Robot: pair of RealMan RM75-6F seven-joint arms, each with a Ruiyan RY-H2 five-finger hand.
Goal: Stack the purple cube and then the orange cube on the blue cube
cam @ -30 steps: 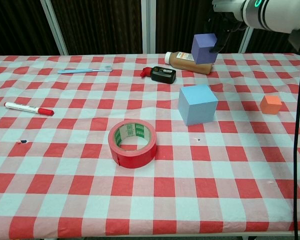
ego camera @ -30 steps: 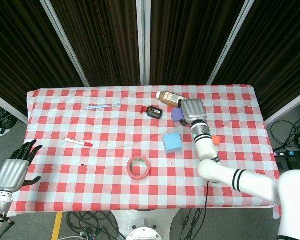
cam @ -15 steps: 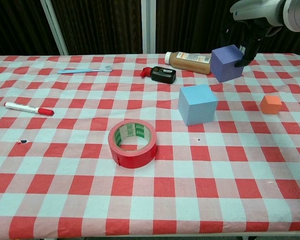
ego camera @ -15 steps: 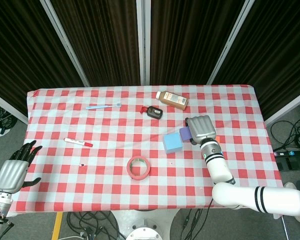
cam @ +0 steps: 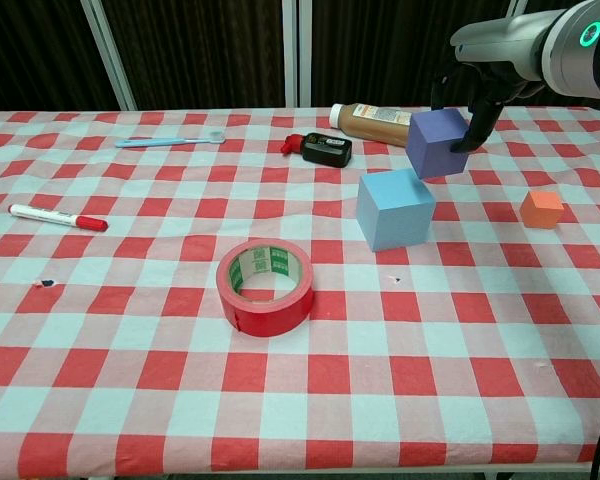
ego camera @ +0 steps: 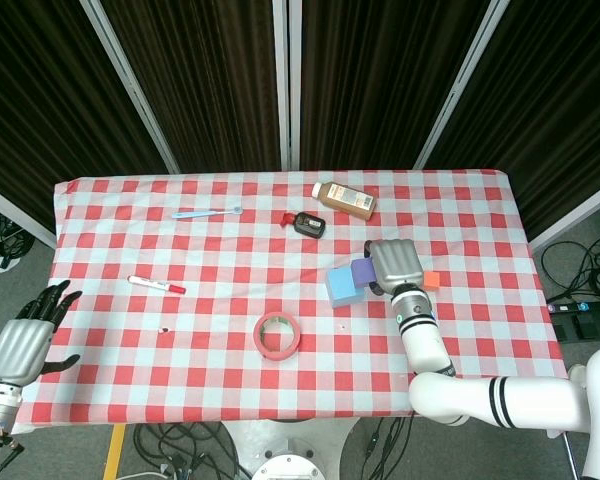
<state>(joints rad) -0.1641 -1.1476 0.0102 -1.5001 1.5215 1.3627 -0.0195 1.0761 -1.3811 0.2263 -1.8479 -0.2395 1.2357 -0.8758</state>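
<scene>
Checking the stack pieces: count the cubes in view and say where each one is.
3. The purple cube is held in the air by the right robot hand, just above and right of the blue cube on the table. The orange cube sits further right.

No text can be read. The tape roll (cam: 266,287) bears green print inside its core, and the far brown bottle (cam: 377,122) carries a label, both too small to make out.

Purple cube (cam: 436,143), red-checked tablecloth (cam: 130,300)
</scene>
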